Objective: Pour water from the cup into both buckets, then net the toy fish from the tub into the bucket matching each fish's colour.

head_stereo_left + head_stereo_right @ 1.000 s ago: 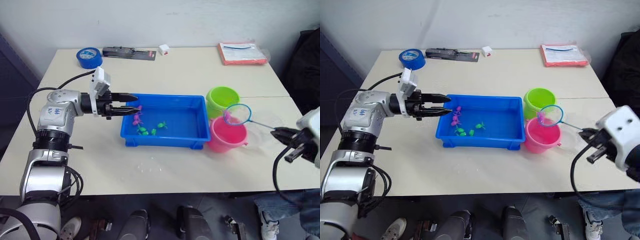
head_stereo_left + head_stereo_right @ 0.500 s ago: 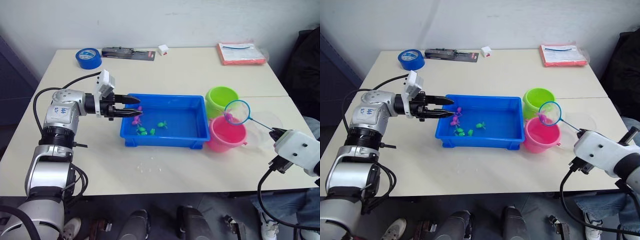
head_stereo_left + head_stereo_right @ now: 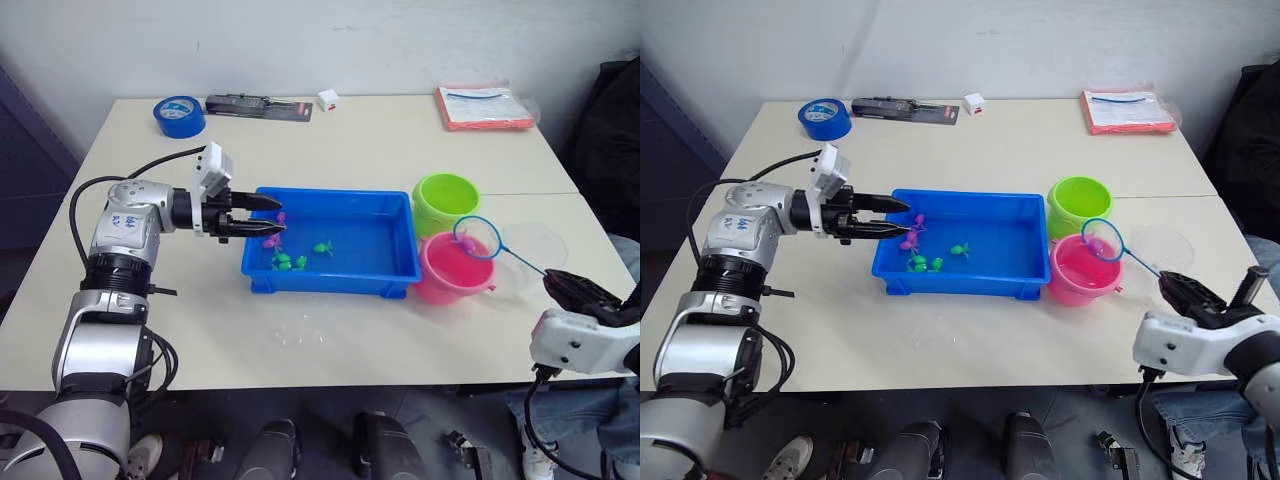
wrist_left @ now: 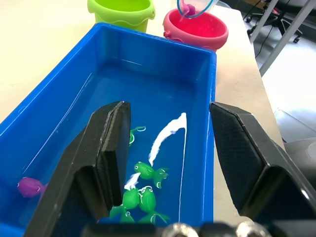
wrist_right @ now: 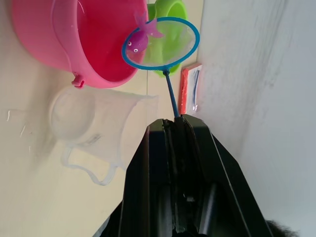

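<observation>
On a pale tabletop [image 3: 330, 340], the right gripper [image 5: 174, 121], fingers pinched on the thin stick, holds the round blue-rimmed net [image 5: 160, 43] with a magenta fish [image 5: 140, 38] above the glossy pink bucket [image 3: 452, 268]. The left gripper [image 3: 268, 215], fingers spread and empty, reaches level over the shallow blue tub [image 3: 400, 270] holding green fish [image 4: 143, 185].
</observation>
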